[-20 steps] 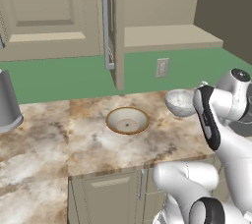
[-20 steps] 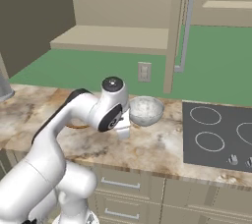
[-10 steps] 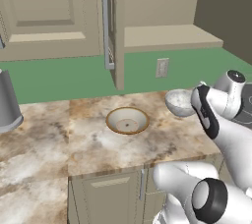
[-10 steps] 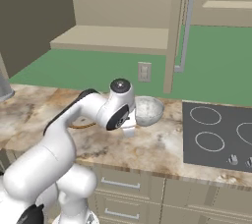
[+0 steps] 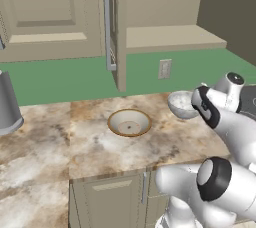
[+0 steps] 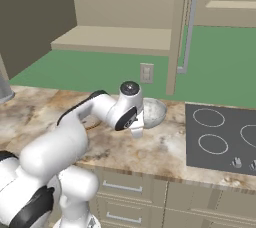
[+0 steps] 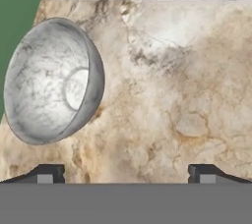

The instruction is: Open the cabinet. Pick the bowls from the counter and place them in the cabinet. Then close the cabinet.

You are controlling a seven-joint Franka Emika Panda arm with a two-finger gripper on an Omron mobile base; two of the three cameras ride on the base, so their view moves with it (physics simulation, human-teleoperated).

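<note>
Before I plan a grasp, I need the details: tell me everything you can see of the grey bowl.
The grey bowl is small, round, mottled grey-white like stone, with a pale ring at its bottom. It is empty and sits upright on the counter, near the stovetop. The open gripper hovers beside it without touching.

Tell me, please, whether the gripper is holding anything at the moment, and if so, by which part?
Nothing is held. The gripper is open over the counter, and the grey-white bowl lies off to one side of its fingertips, untouched.
</note>
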